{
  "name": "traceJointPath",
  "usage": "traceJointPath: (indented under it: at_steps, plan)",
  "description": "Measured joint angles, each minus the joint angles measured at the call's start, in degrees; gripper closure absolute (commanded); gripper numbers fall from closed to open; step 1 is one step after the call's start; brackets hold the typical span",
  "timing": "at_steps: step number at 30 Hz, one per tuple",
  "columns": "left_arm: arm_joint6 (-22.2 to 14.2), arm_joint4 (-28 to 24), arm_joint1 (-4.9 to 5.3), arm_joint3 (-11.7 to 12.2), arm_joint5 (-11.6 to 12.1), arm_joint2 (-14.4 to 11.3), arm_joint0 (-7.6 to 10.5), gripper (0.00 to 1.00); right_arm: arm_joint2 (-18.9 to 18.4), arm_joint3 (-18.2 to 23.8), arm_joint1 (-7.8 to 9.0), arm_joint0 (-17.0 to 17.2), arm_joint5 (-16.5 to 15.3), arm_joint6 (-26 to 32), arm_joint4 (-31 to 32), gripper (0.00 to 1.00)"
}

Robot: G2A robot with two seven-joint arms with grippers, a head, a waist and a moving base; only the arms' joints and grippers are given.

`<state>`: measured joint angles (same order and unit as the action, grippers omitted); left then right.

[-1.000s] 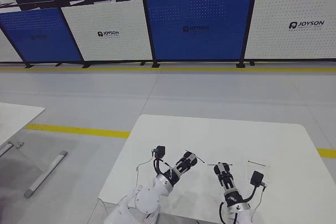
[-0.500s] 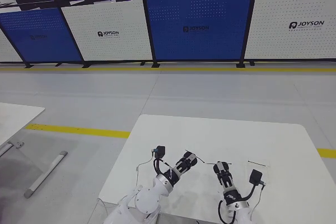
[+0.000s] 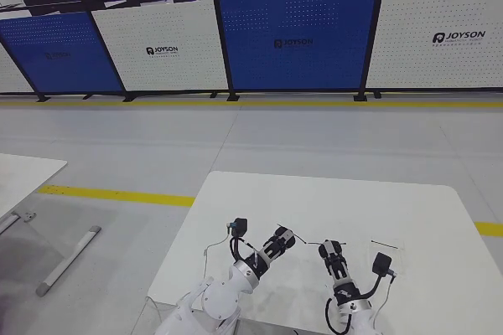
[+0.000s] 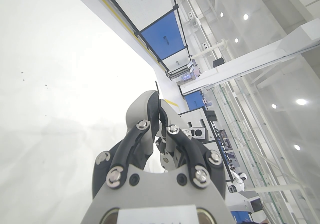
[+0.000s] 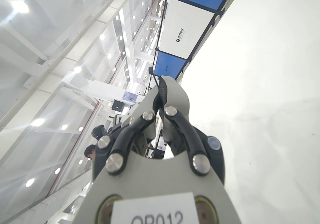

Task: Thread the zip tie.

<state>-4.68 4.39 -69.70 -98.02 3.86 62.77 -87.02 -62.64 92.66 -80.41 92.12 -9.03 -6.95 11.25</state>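
Observation:
My left gripper (image 3: 279, 240) (image 4: 158, 101) hovers high over the white table (image 3: 335, 197), shut on a thin black zip tie (image 3: 293, 235) whose tip (image 4: 156, 87) pokes out past the fingertips. Just to its right, my right gripper (image 3: 329, 249) (image 5: 160, 88) is shut on a black zip tie strap (image 3: 317, 245). That strap's small head (image 5: 150, 70) sticks out beyond the fingers. The two held ends lie close together between the grippers. I cannot tell whether they are one tie or two.
Another black zip tie (image 3: 384, 244) lies flat on the table to the right of the right gripper. The table's far half is bare white surface. A second table's corner (image 3: 17, 180) stands off to the left across the floor.
The right gripper has shifted slightly left, bringing its strap a little nearer the left gripper. The left gripper has kept still.

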Motion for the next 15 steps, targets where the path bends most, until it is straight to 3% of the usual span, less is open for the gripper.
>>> traceJointPath:
  at_steps: [15]
  plan:
    - [0.00,0.00,0.00,0.00,0.00,0.00,0.00,1.00,0.70,-0.60,-0.33,-1.06,2.04,0.33,0.83,1.00]
